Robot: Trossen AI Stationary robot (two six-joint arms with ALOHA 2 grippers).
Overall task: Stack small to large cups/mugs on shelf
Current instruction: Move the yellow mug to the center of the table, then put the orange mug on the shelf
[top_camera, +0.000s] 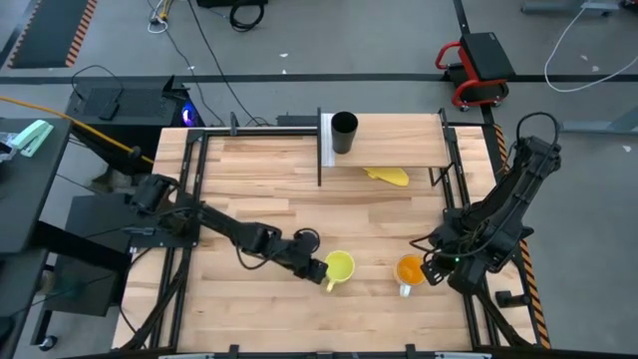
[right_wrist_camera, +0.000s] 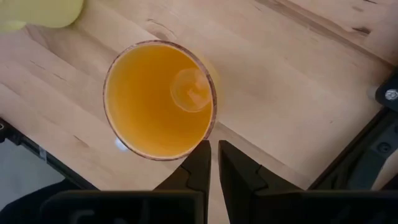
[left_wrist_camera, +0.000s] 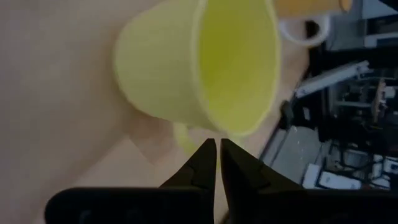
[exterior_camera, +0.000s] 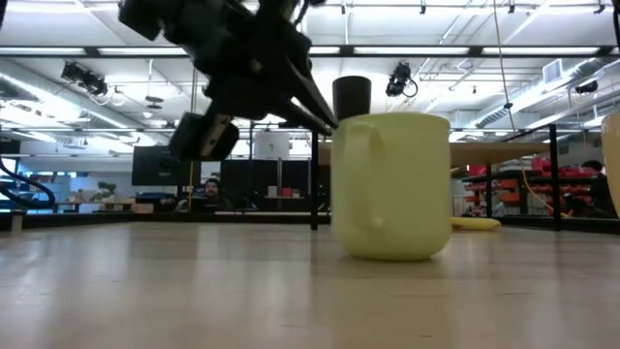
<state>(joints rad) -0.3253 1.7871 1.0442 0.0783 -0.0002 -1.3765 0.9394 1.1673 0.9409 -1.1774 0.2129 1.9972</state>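
Observation:
The yellow mug (top_camera: 340, 265) (exterior_camera: 392, 186) stands upright on the table, its handle (exterior_camera: 351, 174) toward the near edge. My left gripper (top_camera: 321, 267) (left_wrist_camera: 217, 144) is shut, its tips at the mug's left rim (left_wrist_camera: 214, 127). The orange mug (top_camera: 409, 269) (right_wrist_camera: 158, 99) stands upright with its whitish handle (top_camera: 404, 290) toward the near edge. My right gripper (top_camera: 431, 267) (right_wrist_camera: 213, 146) is shut just outside its rim. The black cup (top_camera: 344, 133) (exterior_camera: 352, 95) stands on the shelf (top_camera: 399, 140) beside the white end panel (top_camera: 327, 140). My left gripper comes slanting down from the table's left, and its shut tips (left_wrist_camera: 208, 149) sit at the outer edge of the yellow mug's rim; I cannot tell whether they touch it. My right gripper's shut tips (right_wrist_camera: 202, 152) sit just outside the orange mug's rim (right_wrist_camera: 210, 127), from the table's right; I cannot tell whether they touch.
A flat yellow floppy object (top_camera: 387, 176) (exterior_camera: 475, 223) lies on the table by the shelf's front edge. Thin dark shelf posts (top_camera: 319, 170) (exterior_camera: 314, 179) stand near it. Open tabletop (top_camera: 259, 179) lies left of the shelf and between the two mugs.

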